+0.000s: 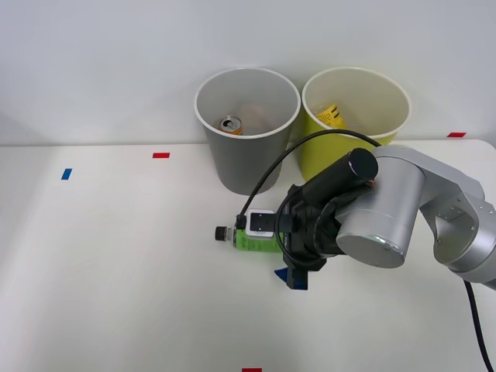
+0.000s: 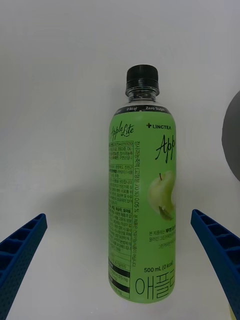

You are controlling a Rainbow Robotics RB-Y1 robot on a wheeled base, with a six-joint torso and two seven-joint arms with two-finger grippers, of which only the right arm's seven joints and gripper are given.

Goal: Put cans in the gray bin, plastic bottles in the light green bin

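Fingers (image 2: 20, 255) spread wide astride bottle (image 2: 142, 200), gripping nothing; can (image 1: 230, 125) in gray bin (image 1: 240, 167).

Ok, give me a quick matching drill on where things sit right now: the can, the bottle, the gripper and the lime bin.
Things:
1. small orange aluminium can
2. green-labelled plastic bottle with black cap
3. right gripper
4. round yellow-green plastic bin

States:
A. lying on its side on the white table
B. jaws open, one on each side of the bottle
C. inside the round gray plastic bin
D. standing at the robot's right of the gray bin

Pairs: 1-C, 2-A, 3-B, 4-D
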